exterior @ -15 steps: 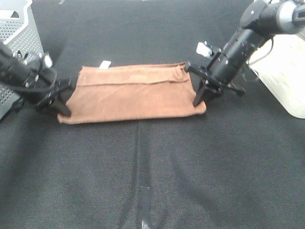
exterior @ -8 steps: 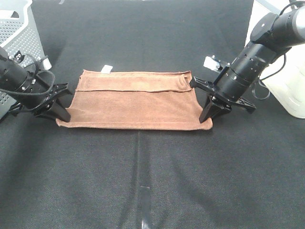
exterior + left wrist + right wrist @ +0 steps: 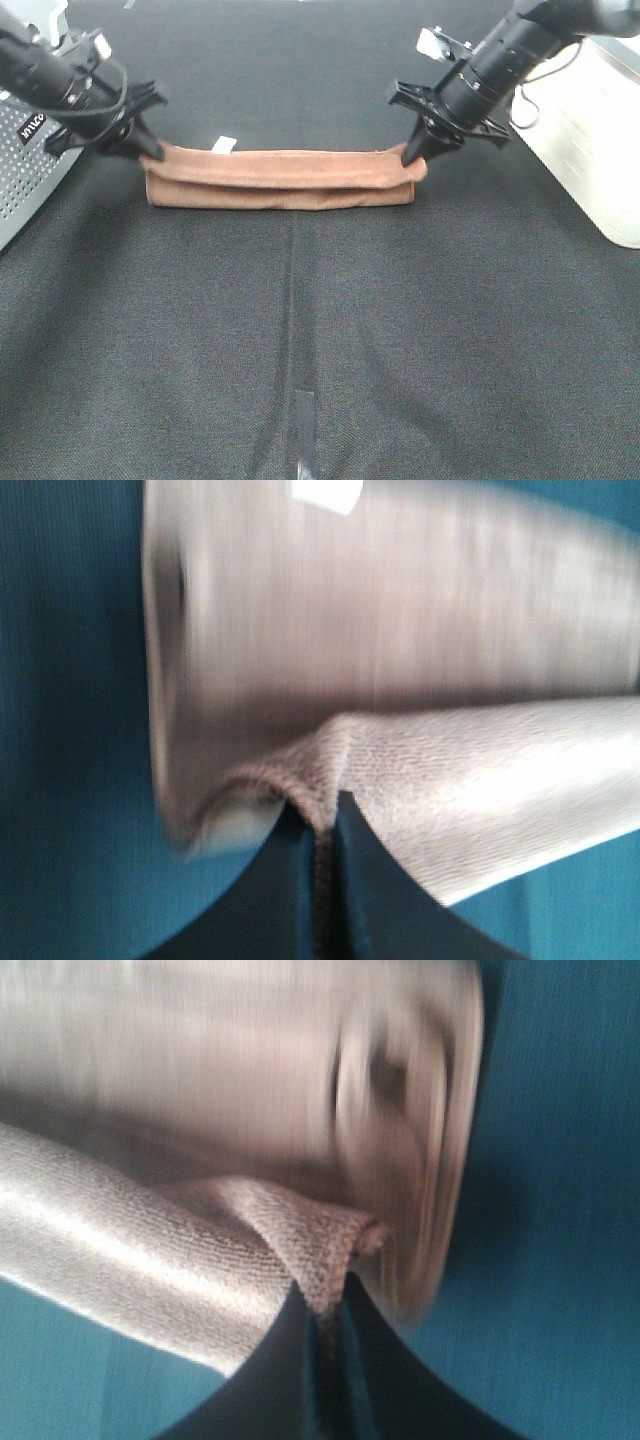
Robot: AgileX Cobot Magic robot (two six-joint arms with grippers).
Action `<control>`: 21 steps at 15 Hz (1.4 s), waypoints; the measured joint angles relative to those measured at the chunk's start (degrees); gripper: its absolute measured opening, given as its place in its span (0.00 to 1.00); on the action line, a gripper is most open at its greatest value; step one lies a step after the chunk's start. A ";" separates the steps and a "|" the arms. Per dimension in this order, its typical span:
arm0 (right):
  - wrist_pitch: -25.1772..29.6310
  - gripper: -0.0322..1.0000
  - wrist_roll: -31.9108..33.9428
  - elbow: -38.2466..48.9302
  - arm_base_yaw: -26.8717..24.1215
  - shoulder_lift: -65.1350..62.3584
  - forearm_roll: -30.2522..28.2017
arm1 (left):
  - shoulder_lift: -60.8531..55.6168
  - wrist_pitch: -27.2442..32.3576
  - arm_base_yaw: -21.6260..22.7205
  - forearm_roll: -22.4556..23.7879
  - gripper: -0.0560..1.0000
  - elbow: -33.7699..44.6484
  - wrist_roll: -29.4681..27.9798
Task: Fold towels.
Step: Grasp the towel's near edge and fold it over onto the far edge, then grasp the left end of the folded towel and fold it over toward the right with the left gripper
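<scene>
Pinching the brown towel (image 3: 280,178) at both ends: left gripper (image 3: 150,152) is clamping a bunched corner of hem, right gripper (image 3: 412,158) doing likewise. Towel is lying as a narrow folded band across upper middle of frame, white tag (image 3: 223,144) showing at its far edge. Bare black tabletop (image 3: 300,340) is filling the lower frame. Grey perforated bin (image 3: 25,170) is crowding upper left, white container (image 3: 590,130) upper right.
</scene>
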 joint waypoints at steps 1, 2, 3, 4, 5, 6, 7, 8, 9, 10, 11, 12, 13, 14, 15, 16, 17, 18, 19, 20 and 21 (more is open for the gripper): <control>0.40 0.03 0.69 -3.95 -0.23 2.46 -0.46 | 1.89 0.00 0.00 0.52 0.06 -3.44 -1.32; 0.46 0.03 1.60 -7.51 -0.57 5.16 -0.46 | 4.07 -0.11 0.00 0.97 0.06 -6.76 -2.69; 0.80 0.03 2.01 -10.77 -1.03 7.51 -0.57 | 6.07 -0.29 0.00 1.15 0.06 -9.28 -3.61; 0.86 0.03 1.89 -13.01 -1.38 9.34 -0.74 | 8.02 -0.46 0.00 1.20 0.06 -11.40 -4.01; 0.97 0.03 1.66 -14.67 -1.72 10.66 -0.69 | 9.85 -0.57 0.00 1.09 0.06 -12.61 -4.18; 1.43 0.04 1.49 -15.24 -1.66 11.52 -0.34 | 11.17 -0.69 0.00 0.29 0.08 -13.12 -4.24; 1.83 0.08 1.49 -15.58 -1.66 11.86 -0.34 | 11.80 -0.69 0.00 0.00 0.11 -13.41 -4.24; 1.95 0.19 1.49 -15.58 -1.66 11.86 -0.23 | 12.03 -0.74 0.00 -0.11 0.19 -13.46 -4.24; 1.95 0.19 1.49 -15.58 -1.66 11.86 -0.23 | 12.03 -0.74 0.00 -0.11 0.19 -13.46 -4.24; 2.35 0.35 1.49 -15.70 -1.66 11.86 -0.23 | 12.03 -0.74 0.00 -0.23 0.32 -13.92 -4.24; 3.32 0.63 1.49 -15.70 -1.72 11.86 -0.23 | 11.75 -0.63 0.00 -0.23 0.57 -13.92 -4.24; 4.01 0.76 1.49 -15.70 -1.78 11.75 -0.23 | 11.34 -0.63 0.00 -0.17 0.71 -13.92 -4.30; 5.10 0.81 1.49 -15.70 -1.78 11.12 -0.34 | 10.77 -0.57 0.00 0.52 0.79 -13.98 -4.35; 5.84 0.84 1.49 -15.70 -1.78 10.37 -0.40 | 10.26 -0.57 0.00 1.78 0.82 -14.09 -4.41; 6.30 0.85 1.49 -15.76 -1.78 9.51 -0.40 | 10.26 -0.57 0.00 3.32 0.83 -14.09 -4.70; 6.36 0.86 1.49 -15.87 -1.78 9.11 -0.40 | 10.31 -0.57 0.00 5.10 0.83 -14.09 -5.16; 6.36 0.86 1.49 -15.93 -1.78 9.11 -0.40 | 10.37 -0.57 0.00 5.39 0.83 -14.09 -5.21; 6.47 0.86 1.49 -15.93 -1.78 9.17 -0.46 | 10.71 -0.57 0.00 5.44 0.83 -14.09 -5.27; 6.47 0.86 1.49 -15.93 -1.78 9.17 -0.46 | 11.29 -0.57 0.00 5.04 0.82 -14.09 -5.27; 6.47 0.86 1.49 -15.93 -1.78 9.17 -0.46 | 12.09 -0.57 -0.06 4.35 0.81 -14.09 -5.27; 6.47 0.86 1.49 -15.93 -1.78 9.17 -0.57 | 12.95 -0.63 -0.23 3.72 0.81 -14.09 -5.27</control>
